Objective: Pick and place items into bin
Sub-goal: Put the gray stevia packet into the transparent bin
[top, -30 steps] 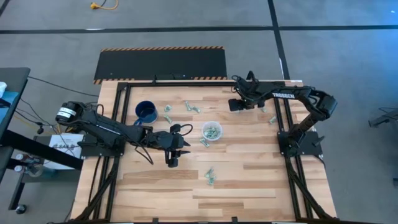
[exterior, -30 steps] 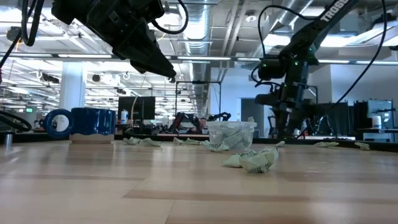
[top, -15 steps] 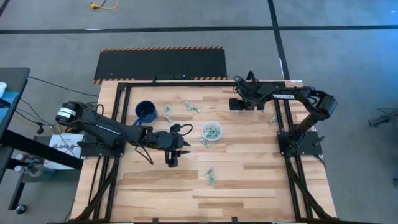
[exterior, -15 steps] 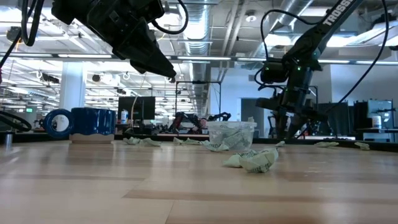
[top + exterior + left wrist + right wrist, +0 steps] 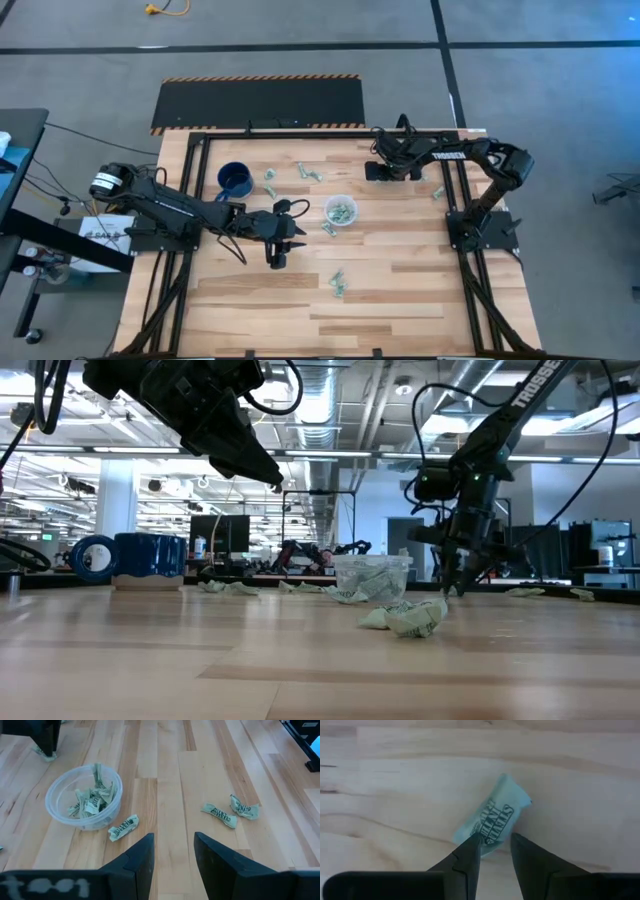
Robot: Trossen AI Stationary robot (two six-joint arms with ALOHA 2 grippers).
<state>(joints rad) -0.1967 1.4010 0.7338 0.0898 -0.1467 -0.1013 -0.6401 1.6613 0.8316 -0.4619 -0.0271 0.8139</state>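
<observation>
The right gripper (image 5: 492,847) is hanging low over one wrapped item (image 5: 492,822) lying on the counter (image 5: 395,780), fingers slightly open, the piece just ahead, its long axis slanting across the gap. The left gripper (image 5: 173,852) is waiting open beside the bin (image 5: 84,797).

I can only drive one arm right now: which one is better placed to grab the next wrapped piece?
Right. The right claw is low at the table's far side with its fingers already straddling a wrapped piece. The left claw hangs open above bare wood, short of the cup.
</observation>
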